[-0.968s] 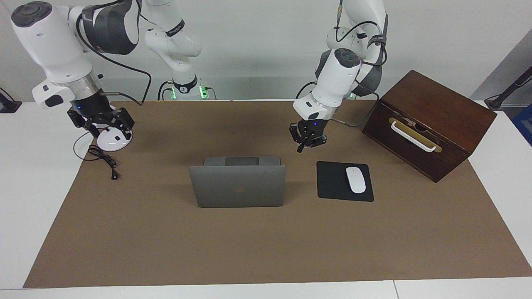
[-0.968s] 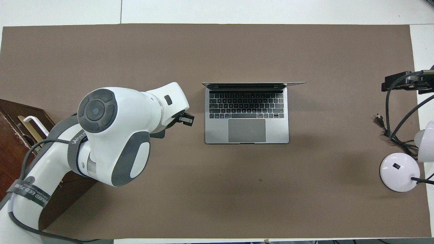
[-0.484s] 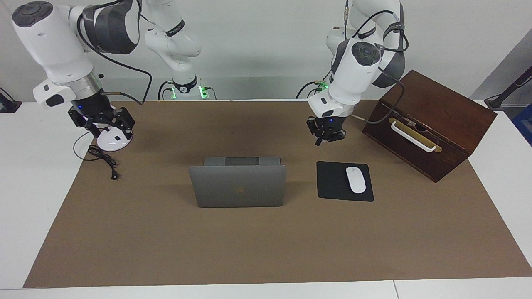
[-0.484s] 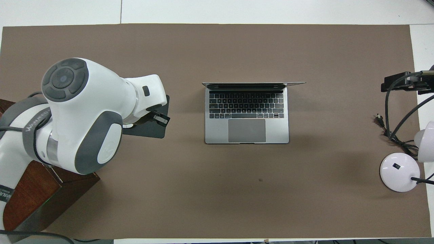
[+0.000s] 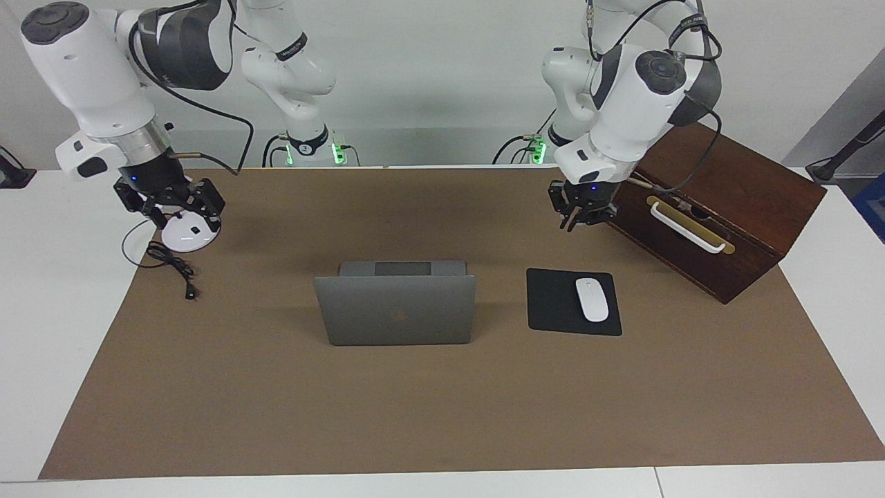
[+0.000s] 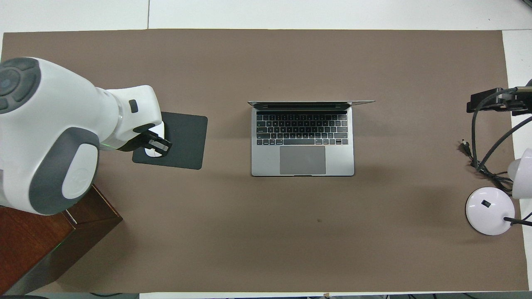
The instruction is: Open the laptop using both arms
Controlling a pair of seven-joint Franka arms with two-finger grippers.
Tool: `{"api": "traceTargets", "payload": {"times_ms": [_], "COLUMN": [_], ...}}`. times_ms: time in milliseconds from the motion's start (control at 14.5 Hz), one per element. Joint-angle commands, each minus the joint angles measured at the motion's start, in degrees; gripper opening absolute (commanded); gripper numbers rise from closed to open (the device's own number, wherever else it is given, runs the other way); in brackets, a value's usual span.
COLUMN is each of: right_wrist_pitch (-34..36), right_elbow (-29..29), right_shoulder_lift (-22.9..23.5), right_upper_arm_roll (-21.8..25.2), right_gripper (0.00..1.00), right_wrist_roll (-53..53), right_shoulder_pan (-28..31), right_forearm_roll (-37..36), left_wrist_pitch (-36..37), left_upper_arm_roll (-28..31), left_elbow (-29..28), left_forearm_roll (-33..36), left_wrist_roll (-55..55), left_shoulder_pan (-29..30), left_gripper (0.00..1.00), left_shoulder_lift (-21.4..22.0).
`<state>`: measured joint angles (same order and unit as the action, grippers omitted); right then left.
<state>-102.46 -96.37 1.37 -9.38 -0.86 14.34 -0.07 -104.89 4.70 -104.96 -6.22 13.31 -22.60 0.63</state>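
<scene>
The silver-grey laptop (image 5: 397, 311) stands open in the middle of the brown mat, its lid upright and its apple logo facing away from the robots. Its keyboard and trackpad show in the overhead view (image 6: 302, 145). My left gripper (image 5: 579, 220) hangs in the air beside the wooden box, apart from the laptop. In the overhead view it (image 6: 157, 145) covers part of the mouse pad. My right gripper (image 5: 178, 216) is open and empty, and waits high up near the white lamp base at the right arm's end of the table.
A black mouse pad (image 5: 553, 301) with a white mouse (image 5: 592, 299) lies beside the laptop toward the left arm's end. A dark wooden box (image 5: 719, 187) with a white handle stands there too. A white lamp base (image 6: 488, 209) and a black cable (image 5: 173, 266) lie at the right arm's end.
My left arm has risen and swung away from the laptop toward the wooden box. The laptop and my right arm have not moved.
</scene>
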Motion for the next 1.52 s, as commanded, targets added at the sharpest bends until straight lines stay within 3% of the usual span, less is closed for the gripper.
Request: {"api": "traceTargets", "payload": {"times_ms": [0, 277, 1037, 1175, 1314, 1452], "right_wrist_pitch": [-0.5, -0.9, -1.0, -1.2, -1.4, -1.3], "right_elbow": [-1.6, -1.7, -1.7, -1.6, -1.6, -1.6], "right_shoulder_lift": [-1.4, -1.4, -1.3, -1.3, -1.3, -1.2], "right_upper_arm_roll": [-0.5, -0.6, -0.6, -0.6, -0.6, -0.6], "right_gripper": [1.00, 1.00, 1.00, 1.00, 1.00, 1.00], "right_wrist_roll": [1.1, 1.0, 1.0, 1.1, 1.5, 1.4], "right_shoulder_pan": [0.6, 0.6, 0.5, 0.6, 0.7, 0.7], "right_forearm_roll": [-1.0, -1.0, -0.7, -0.6, -0.5, -0.2], "left_wrist_pitch": [1.6, 3.3, 1.6, 0.6, 0.6, 0.9], "left_upper_arm_roll": [-0.6, -0.6, -0.5, -0.5, -0.6, -1.3], "left_elbow": [-0.3, -0.5, -0.1, -0.2, 0.3, 3.1], "left_forearm_roll": [1.3, 1.3, 1.3, 1.3, 1.7, 6.4], "left_wrist_roll": [1.6, 6.6, 6.4, 2.4, -8.4, -14.8], "left_shoulder_pan": [3.2, 7.6, 23.1, 23.3, 22.8, 21.7], "left_gripper": [1.00, 1.00, 1.00, 1.00, 1.00, 1.00], "left_shoulder_lift": [2.3, 3.7, 4.6, 4.5, 4.0, 3.3]}}
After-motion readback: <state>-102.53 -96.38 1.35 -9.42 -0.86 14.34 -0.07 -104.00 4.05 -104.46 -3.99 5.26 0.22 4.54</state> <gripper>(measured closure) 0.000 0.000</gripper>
